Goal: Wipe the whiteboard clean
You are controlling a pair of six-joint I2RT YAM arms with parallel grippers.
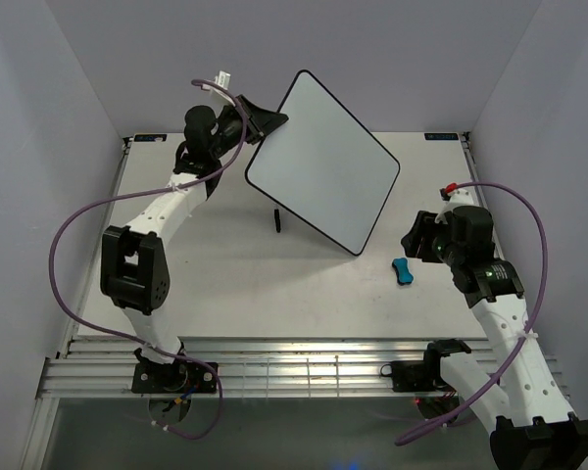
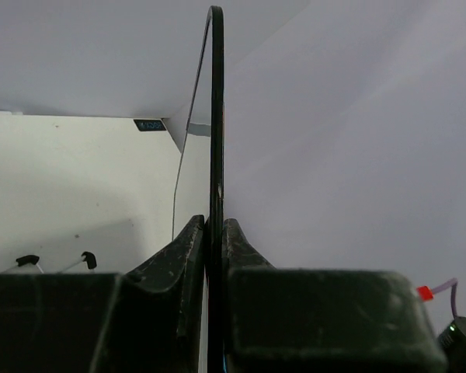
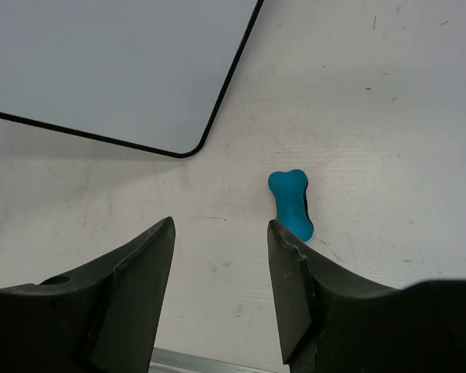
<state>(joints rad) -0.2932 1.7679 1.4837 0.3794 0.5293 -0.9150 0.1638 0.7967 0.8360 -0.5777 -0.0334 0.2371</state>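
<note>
The whiteboard (image 1: 323,162) is a glossy white board with a thin black rim, held tilted above the table; its face shows no writing. My left gripper (image 1: 265,119) is shut on its upper left edge. In the left wrist view the board (image 2: 215,116) is edge-on between the fingers (image 2: 179,252). My right gripper (image 1: 412,240) is open and empty, well above the table by the board's lower right corner (image 3: 124,70). The small blue bone-shaped eraser (image 1: 403,270) lies on the table beside my right gripper; in the right wrist view the eraser (image 3: 290,203) lies just beyond the right fingertip.
The black wire easel stand (image 1: 275,219) stands on the table under the board; its feet (image 2: 88,259) show in the left wrist view. Grey walls enclose the table on three sides. A slatted metal rail (image 1: 294,367) runs along the near edge.
</note>
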